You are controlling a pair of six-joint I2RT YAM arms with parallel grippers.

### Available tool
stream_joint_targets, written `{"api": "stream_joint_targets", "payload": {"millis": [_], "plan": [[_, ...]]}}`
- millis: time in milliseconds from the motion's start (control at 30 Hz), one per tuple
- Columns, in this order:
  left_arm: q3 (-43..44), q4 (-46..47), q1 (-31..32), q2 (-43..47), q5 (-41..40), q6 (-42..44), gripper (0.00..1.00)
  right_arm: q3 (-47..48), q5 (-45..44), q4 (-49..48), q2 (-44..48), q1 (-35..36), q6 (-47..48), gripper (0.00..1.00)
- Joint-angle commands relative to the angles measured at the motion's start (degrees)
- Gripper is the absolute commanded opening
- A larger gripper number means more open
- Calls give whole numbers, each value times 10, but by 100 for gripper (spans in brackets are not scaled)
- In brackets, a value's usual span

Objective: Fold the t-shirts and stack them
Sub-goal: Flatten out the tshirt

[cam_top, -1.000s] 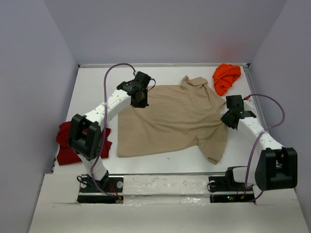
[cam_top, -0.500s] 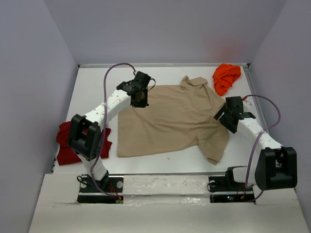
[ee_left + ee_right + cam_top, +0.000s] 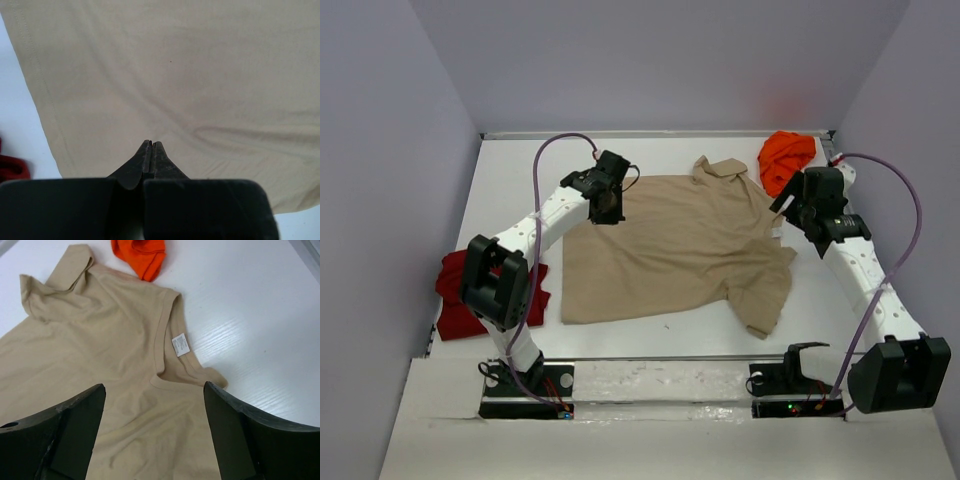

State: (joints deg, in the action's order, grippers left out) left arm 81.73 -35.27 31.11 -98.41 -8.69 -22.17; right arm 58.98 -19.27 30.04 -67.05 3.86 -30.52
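At the far left the dark red shirt [image 3: 455,300] lies bunched at the table's edge, partly under the elbow of the left arm [image 3: 500,272]. A wide swing of that arm could catch it and drag it off the side. The left hand [image 3: 608,208] hangs above the tan shirt's [image 3: 670,250] hem end, near its back left corner, with its fingers [image 3: 151,150] pressed together. Whether a pinch of cloth lies between them I cannot tell. If the pinch is thin or absent, a lift would likely slip free, or tug the whole shirt askew rather than turn one edge over. The tan shirt itself lies spread across the middle of the table, collar [image 3: 720,168] toward the right. Its collar is rumpled, with a white label [image 3: 180,345] showing. The right hand [image 3: 154,386] hangs above the collar end, spread wide and holding nothing. If it closes on the edge alone, the collar would probably fold crooked or bunch further. Just beyond it, in the back right corner, the orange shirt [image 3: 787,160] lies crumpled close to the collar, and a careless sweep could pull it into the fold. The table [image 3: 510,190] is white and glossy, so cloth should slide readily. A pale rail [image 3: 660,134] runs along its back edge, and plain lavender-grey walls [image 3: 380,150] close in on three sides.
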Motion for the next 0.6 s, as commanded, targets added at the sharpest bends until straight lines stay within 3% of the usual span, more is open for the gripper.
{"api": "stream_joint_targets", "payload": {"millis": [0, 133, 333, 400, 567], "plan": [[25, 4, -4, 22, -1, -7, 0, -2, 74, 24, -4, 14, 46, 83], [59, -7, -12, 2, 11, -5, 0, -32, 132, -1, 3, 19, 61, 82], [128, -20, -32, -41, 71, -5, 0, -5, 188, -9, -40, 43, 69, 80], [131, -17, -37, -47, 113, -6, 0, -1, 143, 5, -35, 65, 45, 80], [80, -5, -37, -31, 96, -21, 0, -67, 63, 34, 24, 132, -41, 80]]}}
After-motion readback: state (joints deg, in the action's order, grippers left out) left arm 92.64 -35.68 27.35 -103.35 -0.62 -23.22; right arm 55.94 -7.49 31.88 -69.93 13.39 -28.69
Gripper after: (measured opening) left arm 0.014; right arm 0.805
